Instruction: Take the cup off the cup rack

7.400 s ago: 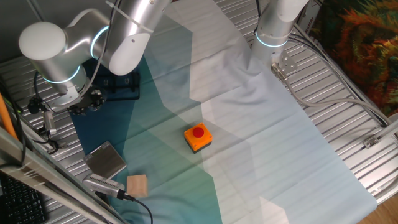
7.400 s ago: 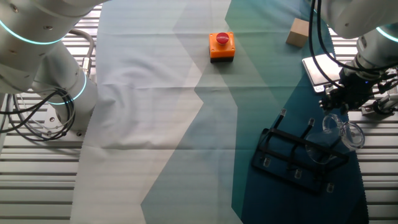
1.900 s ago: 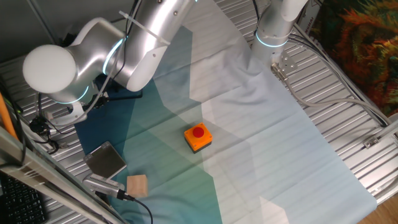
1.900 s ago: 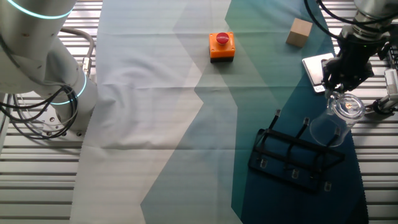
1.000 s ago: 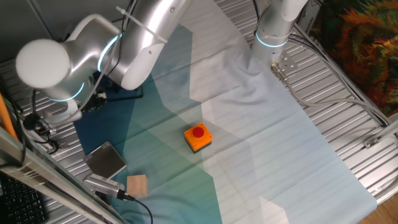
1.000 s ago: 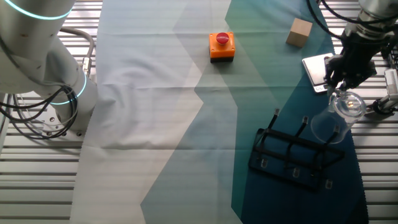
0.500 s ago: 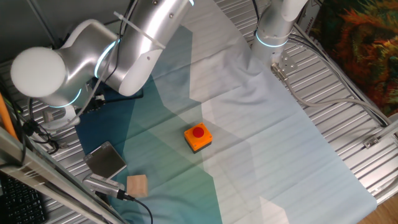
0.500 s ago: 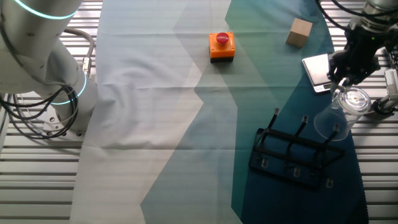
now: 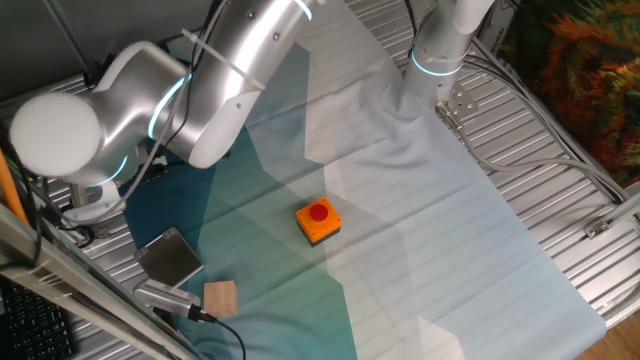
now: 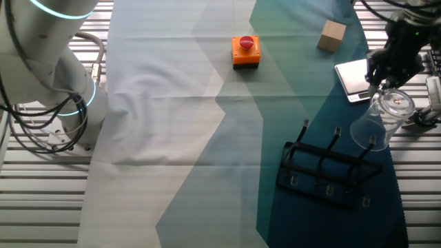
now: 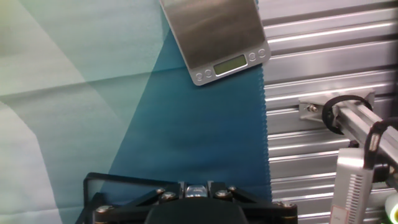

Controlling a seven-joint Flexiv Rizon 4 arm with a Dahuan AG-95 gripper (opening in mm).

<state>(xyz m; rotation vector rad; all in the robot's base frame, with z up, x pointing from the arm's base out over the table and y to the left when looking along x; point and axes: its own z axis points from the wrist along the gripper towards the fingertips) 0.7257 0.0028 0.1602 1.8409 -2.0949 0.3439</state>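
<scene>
The clear cup (image 10: 381, 120) hangs tilted in my gripper (image 10: 387, 87), which is shut on its base end. The cup's mouth points down and left, at the tip of the rightmost peg of the black wire cup rack (image 10: 329, 172); I cannot tell whether it is free of the peg. The rack stands on the dark blue cloth with its other pegs bare. In one fixed view the silver arm (image 9: 215, 95) hides the rack, cup and gripper. In the hand view part of the rack and the gripper's dark body (image 11: 193, 208) show at the bottom edge, with a glint of glass in its middle.
The grey metal scale (image 10: 353, 79) (image 11: 214, 37) lies just beyond the gripper. A wooden block (image 10: 333, 35) and an orange button box (image 10: 245, 51) sit farther off. A metal bracket and cable (image 11: 348, 118) stand on the ribbed table to the right. A second arm's base (image 10: 65, 96) is at the left.
The gripper has carried the cup up and to the right, away from the rack. The cup's mouth has slid from low on the right peg to its tip.
</scene>
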